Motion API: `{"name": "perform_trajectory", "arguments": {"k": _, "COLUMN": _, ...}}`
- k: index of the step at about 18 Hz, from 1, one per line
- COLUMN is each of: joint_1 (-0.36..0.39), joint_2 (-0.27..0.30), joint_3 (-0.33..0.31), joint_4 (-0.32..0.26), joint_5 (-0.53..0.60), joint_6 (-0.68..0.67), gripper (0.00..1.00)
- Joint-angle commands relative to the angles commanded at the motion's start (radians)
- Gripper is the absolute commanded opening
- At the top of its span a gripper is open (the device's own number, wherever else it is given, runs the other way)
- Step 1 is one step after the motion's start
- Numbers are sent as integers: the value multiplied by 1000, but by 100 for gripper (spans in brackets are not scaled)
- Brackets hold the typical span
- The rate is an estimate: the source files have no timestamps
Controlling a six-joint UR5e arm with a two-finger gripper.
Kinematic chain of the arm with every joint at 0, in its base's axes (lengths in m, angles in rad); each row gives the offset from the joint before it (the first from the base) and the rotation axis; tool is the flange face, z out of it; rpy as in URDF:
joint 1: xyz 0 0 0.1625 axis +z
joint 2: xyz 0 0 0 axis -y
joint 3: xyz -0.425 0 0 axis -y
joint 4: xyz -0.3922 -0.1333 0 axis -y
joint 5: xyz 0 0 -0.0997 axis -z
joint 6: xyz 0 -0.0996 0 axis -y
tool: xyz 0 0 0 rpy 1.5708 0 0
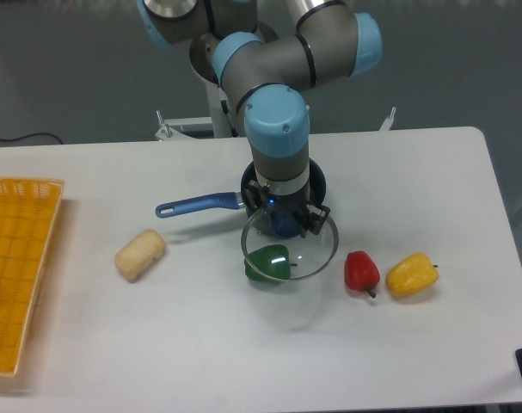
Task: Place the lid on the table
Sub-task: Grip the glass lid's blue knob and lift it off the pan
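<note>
The lid (316,254) is a round clear glass disc with a thin metal rim and a blue knob (285,227). My gripper (285,222) points down and is shut on the knob. It holds the lid well above the white table (157,344), just in front of the dark frying pan with the blue handle (196,206). A faint shadow of the lid lies on the table below it. A green pepper (267,262) shows through the glass at the lid's front left. The pan's bowl is mostly hidden behind my wrist.
A red pepper (361,271) and a yellow pepper (411,274) lie right of the lid. A bread roll (140,255) lies to the left. A yellow-orange grid tray (15,275) stands at the table's left edge.
</note>
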Motion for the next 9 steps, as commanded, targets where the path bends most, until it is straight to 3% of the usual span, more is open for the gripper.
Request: {"name": "perform_trajectory", "arguments": {"k": 9, "joint_1": 6, "joint_2": 6, "joint_3": 3, "joint_4": 28, "joint_5": -6, "joint_6": -28, "gripper": 52}}
